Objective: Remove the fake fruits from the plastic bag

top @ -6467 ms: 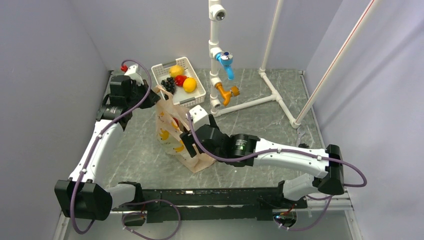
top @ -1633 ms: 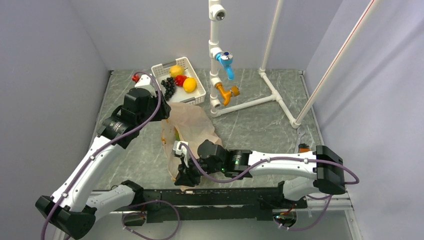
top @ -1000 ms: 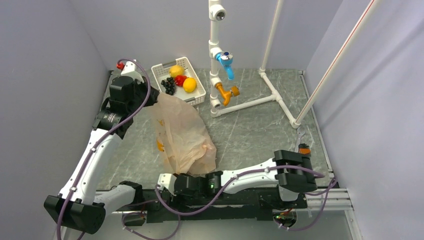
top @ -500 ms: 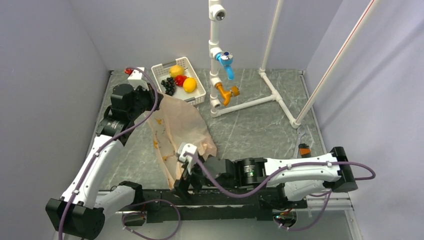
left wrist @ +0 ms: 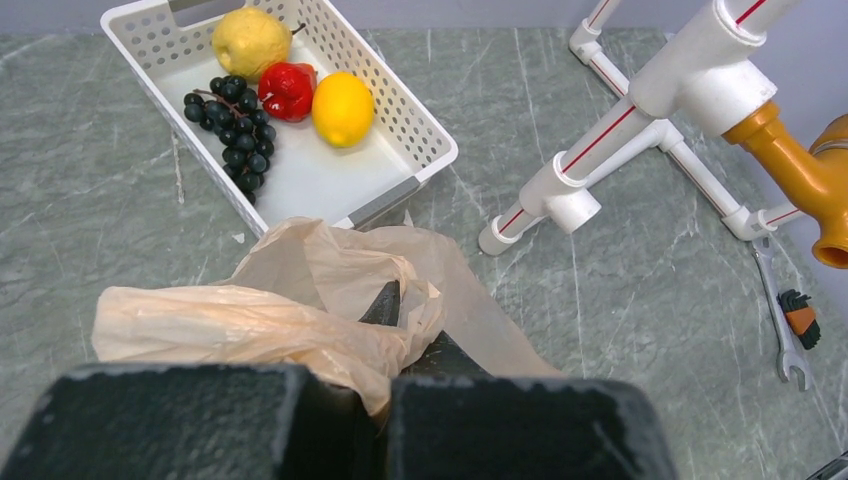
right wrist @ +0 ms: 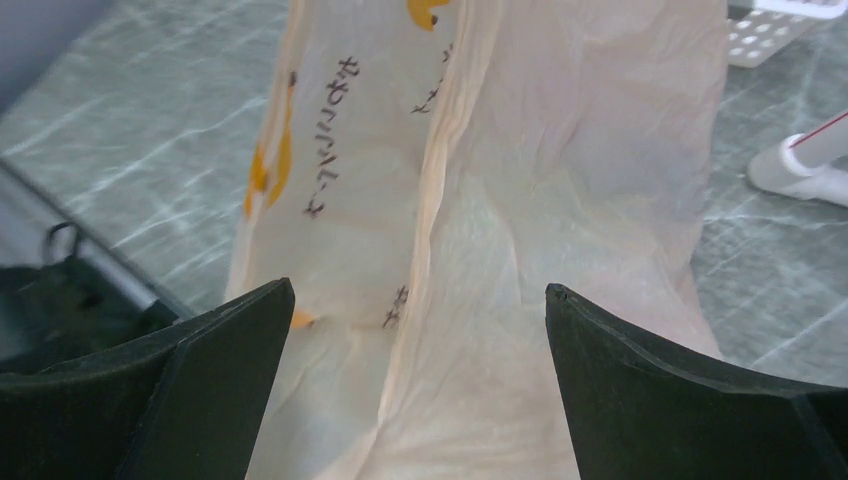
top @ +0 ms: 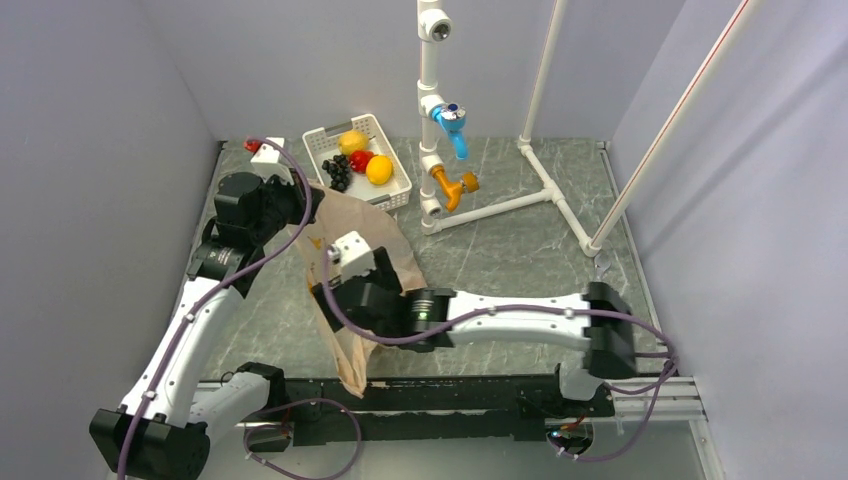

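Observation:
The peach-orange plastic bag (top: 352, 262) hangs stretched from its upper end down to the table's near edge. My left gripper (top: 305, 205) is shut on that bunched upper end, which shows in the left wrist view (left wrist: 300, 320) between my fingers (left wrist: 385, 298). My right gripper (top: 330, 292) is open at the bag's middle, on its left side. In the right wrist view its gripper (right wrist: 417, 290) spans the bag (right wrist: 500, 200) with its yellow print, without gripping it. No fruit shows inside the bag. A red fruit (left wrist: 287, 88) lies in the basket.
A white basket (top: 392, 190) at the back holds a black grape bunch (left wrist: 232, 135), a yellow lemon (left wrist: 342, 108) and another yellow fruit (left wrist: 250, 40). A PVC pipe frame (top: 500, 205) with blue and orange valves stands at back right. A wrench (left wrist: 785, 330) lies at the right.
My right gripper has moved from the table's near edge up to the bag's middle. My left gripper stays shut on the bag's upper end, and the bag stays stretched.

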Robot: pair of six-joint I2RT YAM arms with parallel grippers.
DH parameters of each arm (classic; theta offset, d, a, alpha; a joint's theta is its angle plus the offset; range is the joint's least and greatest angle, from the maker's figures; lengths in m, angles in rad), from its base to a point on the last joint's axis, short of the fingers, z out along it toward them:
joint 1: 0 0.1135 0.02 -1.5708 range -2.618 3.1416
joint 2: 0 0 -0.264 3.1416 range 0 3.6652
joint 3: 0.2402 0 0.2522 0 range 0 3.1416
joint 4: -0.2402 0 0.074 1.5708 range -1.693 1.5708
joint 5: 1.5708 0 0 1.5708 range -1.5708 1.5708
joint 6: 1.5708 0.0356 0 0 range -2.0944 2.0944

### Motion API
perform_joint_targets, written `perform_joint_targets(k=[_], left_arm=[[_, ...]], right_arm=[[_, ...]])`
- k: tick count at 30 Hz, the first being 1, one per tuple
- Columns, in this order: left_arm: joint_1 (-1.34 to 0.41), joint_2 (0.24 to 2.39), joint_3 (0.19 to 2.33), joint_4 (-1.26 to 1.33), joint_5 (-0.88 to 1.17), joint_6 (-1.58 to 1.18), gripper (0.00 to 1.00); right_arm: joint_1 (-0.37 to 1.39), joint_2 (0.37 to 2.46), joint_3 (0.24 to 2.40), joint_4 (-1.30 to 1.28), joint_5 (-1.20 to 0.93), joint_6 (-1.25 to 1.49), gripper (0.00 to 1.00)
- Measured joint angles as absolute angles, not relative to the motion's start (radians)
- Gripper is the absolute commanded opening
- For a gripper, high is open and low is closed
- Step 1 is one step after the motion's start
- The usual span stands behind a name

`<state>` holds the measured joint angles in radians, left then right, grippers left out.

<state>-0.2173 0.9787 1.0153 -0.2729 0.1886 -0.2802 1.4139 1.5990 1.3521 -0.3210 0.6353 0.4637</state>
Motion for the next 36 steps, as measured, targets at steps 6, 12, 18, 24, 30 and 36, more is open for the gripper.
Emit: perform_joint_targets(k=[6, 12, 18, 24, 30, 36], left_arm=[[-0.217, 0.971, 0.997, -0.273, 0.191, -0.278, 0.0], [-0.217, 0.96, 0.982, -0.27, 0.179, -0.274, 0.0], [-0.217, 0.977, 0.982, -0.303, 0.153, -0.274, 0.52], [-0.24, 0.979, 0.982, -0.371, 0.21, -0.251, 0.93], [-0.246, 0.73, 0.884, -0.499, 0.341, -0.312, 0.99], [-0.248, 0.415, 0.937, -0.669, 0.39, -0.366, 0.99]], right_arm=[[1.414, 1.777, 1.469, -0.406, 0.795, 0.422, 0.8], [1.394, 1.776, 1.37, -0.408, 0.819, 0.375, 0.32], [1.386, 1.667, 1.177, -0.387, 0.78, 0.388, 0.29], [1.39, 1.563, 1.092, -0.3, 0.68, 0.393, 0.19], [1.375, 1.525, 1.04, -0.188, 0.597, 0.389, 0.17], [1.321, 1.517, 0.963, -0.121, 0.514, 0.405, 0.18]])
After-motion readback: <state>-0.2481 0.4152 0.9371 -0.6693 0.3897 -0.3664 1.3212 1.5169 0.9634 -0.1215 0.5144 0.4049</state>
